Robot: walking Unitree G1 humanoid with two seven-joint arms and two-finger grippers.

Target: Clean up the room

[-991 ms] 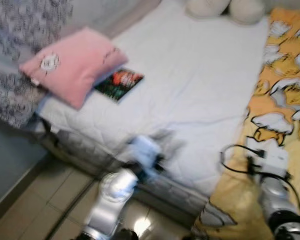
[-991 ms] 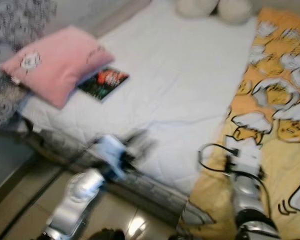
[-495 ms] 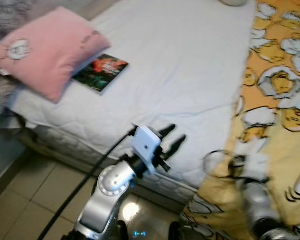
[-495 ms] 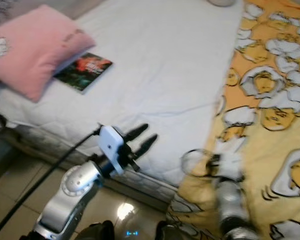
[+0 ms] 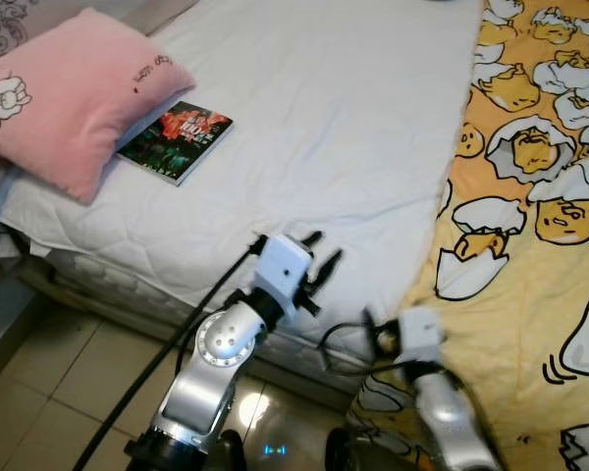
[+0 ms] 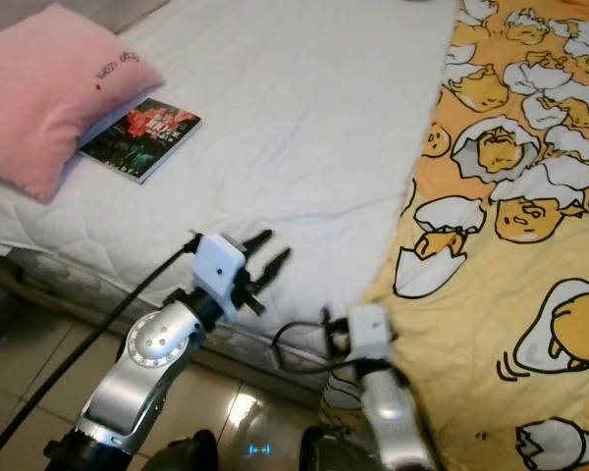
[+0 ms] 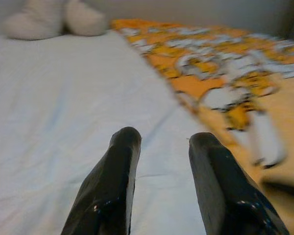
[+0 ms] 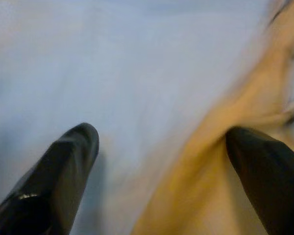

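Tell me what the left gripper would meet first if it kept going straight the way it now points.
Probably the white sheet: the left gripper, open and empty, points low across the bed. Farther along its line lies the orange-yellow patterned blanket, though depth is hard to judge.

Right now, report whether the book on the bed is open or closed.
Closed. The book lies flat on the white sheet with its dark cover facing up, one corner beside the pink pillow.

Glossy tiled floor [image 5: 69,383] beside the bed — grey patterned fabric [image 5: 2,14] at its corner.
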